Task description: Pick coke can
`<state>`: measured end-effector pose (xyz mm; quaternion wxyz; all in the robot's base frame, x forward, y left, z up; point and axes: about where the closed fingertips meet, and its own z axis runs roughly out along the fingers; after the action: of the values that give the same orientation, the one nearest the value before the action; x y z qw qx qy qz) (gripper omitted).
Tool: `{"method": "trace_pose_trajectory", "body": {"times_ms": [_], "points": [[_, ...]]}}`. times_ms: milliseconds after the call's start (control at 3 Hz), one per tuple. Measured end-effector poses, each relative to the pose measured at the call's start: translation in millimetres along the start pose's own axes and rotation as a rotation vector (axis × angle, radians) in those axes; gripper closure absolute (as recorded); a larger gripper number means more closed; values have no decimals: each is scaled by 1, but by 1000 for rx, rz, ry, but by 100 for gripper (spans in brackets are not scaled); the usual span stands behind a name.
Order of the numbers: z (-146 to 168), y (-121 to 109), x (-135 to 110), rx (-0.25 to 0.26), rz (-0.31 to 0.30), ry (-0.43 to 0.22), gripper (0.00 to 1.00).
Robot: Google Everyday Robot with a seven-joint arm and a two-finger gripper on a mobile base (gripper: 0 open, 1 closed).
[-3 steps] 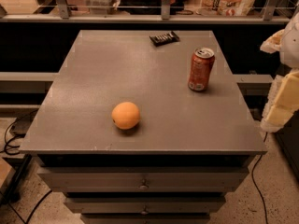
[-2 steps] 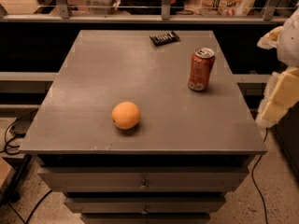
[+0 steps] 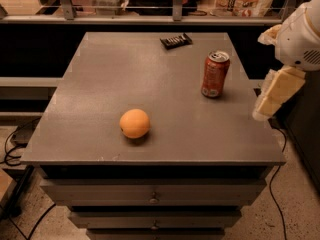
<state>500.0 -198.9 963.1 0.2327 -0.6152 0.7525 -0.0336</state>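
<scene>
Upright coke can [image 3: 215, 75] stands apart from gripper [image 3: 264, 109] off table [image 3: 125, 74] edge.

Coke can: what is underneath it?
The coke can stands on the grey table, which has closed drawers below; their insides are hidden. The gripper hangs beside the table's right edge.

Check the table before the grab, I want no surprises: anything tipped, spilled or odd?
Nothing stands out. The coke can stands upright, the orange and dark bar lie apart from it, and the gripper hangs beyond the table edge nearest the can.
</scene>
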Motion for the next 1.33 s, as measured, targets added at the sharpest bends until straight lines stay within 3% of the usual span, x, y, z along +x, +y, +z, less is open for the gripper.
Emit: {"method": "trace_pose_trajectory", "body": {"times_ms": [667,1333], "points": [[47,-45,-2,-9,57,-73,0],[98,-72,-19,-60,85,-129,0]]}}
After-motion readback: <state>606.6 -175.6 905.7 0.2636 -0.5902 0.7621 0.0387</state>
